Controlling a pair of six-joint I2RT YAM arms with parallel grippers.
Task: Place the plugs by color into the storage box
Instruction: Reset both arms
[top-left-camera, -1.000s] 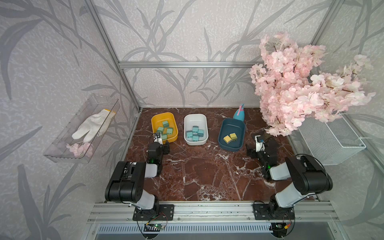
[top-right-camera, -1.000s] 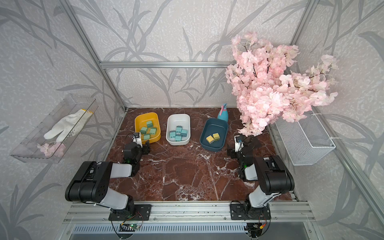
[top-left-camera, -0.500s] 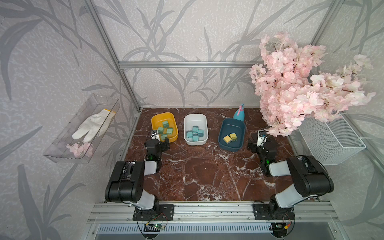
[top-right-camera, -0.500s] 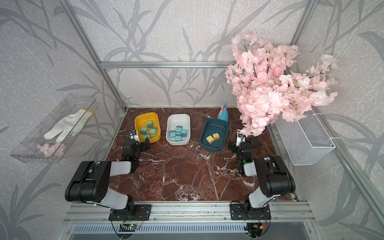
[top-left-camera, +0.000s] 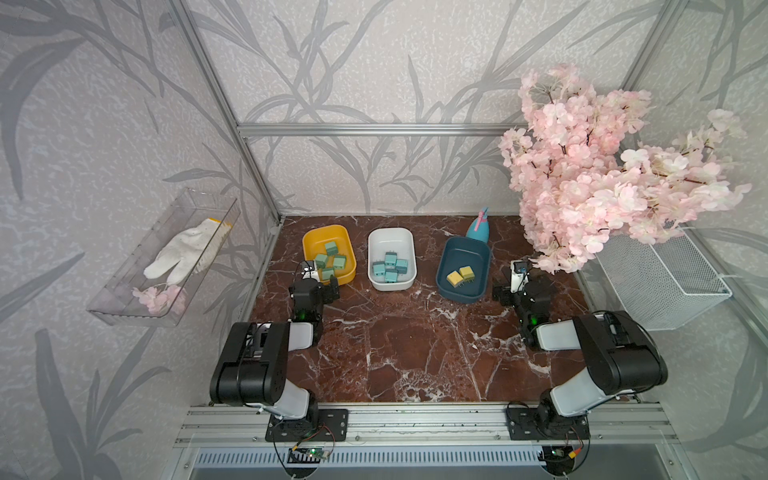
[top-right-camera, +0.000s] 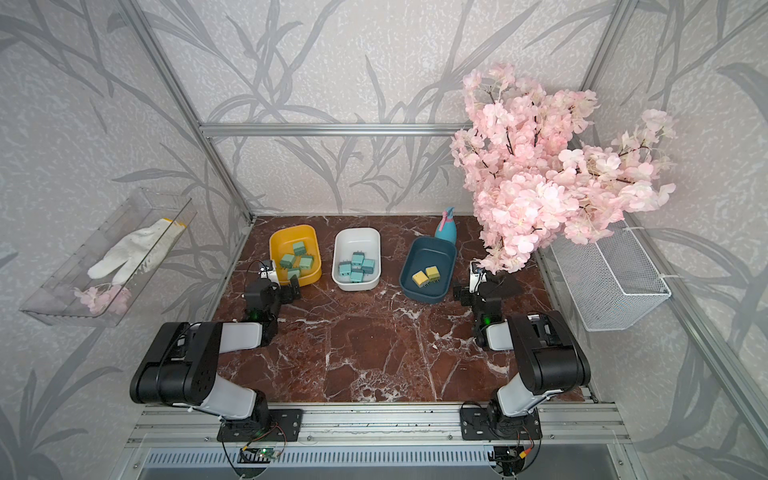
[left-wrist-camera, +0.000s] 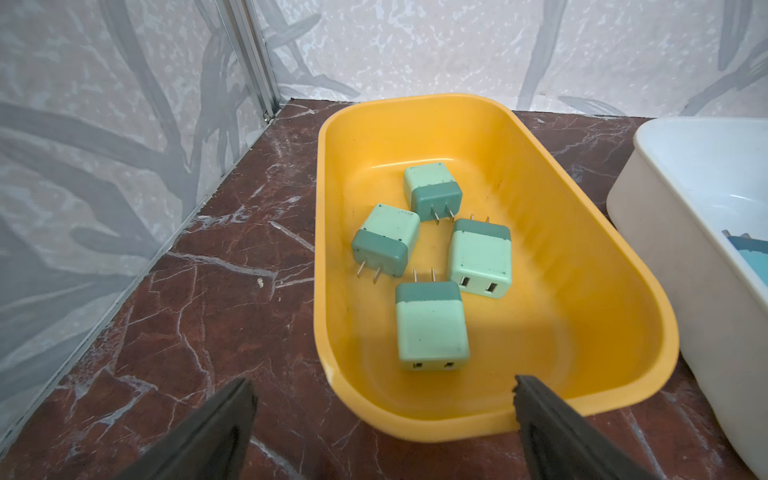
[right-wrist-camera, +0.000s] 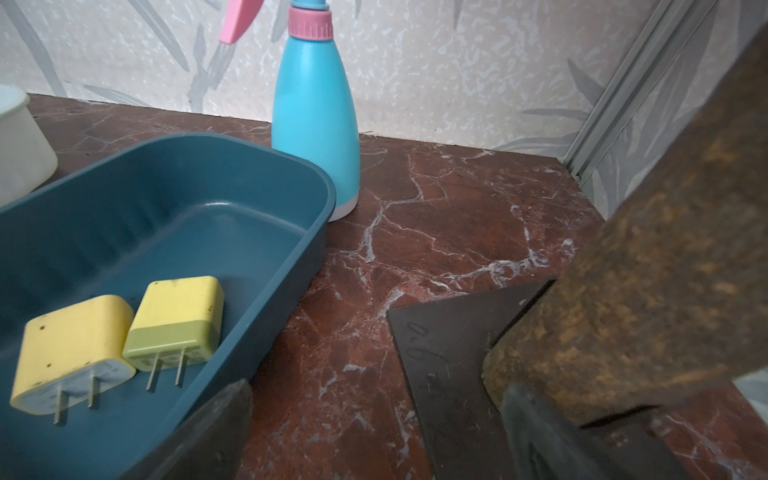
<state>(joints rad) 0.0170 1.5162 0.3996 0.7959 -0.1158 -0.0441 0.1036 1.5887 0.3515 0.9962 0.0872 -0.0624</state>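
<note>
The plugs all lie inside three bins, sorted by colour, and none shows loose on the counter (top-left-camera: 415, 340) in both top views. The sorting therefore looks complete, and the step in hand reads as the close of the task.

The left fingers (left-wrist-camera: 208, 432) stand wide apart and empty, just short of the near rim of the yellow bin (left-wrist-camera: 582, 291). Straight ahead of them, inside that bin, four sage green plugs (left-wrist-camera: 432, 328) lie close together with their prongs pointing different ways.

The right fingers (right-wrist-camera: 216, 428) are spread as well, with nothing between them. The dark blue bin (right-wrist-camera: 187, 216) lies just beside one finger and holds two yellow plugs (right-wrist-camera: 174, 320) side by side, prongs toward the fingers. On the other side of those fingers the rough brown trunk (right-wrist-camera: 644, 270) rises from a black base plate (right-wrist-camera: 449, 345); I cannot tell whether finger and trunk touch.

Between the two pairs of fingers sits the white bin (top-left-camera: 390, 241), with four light blue plugs (top-left-camera: 390, 266) bunched in its nearer half. A blue spray bottle (right-wrist-camera: 316, 116) stands beyond the dark blue bin, just beside its far rim.

What seems left is to draw both arms back, and that calls for care: the left fingers must clear the yellow rim, and the right ones must keep off the trunk
</note>
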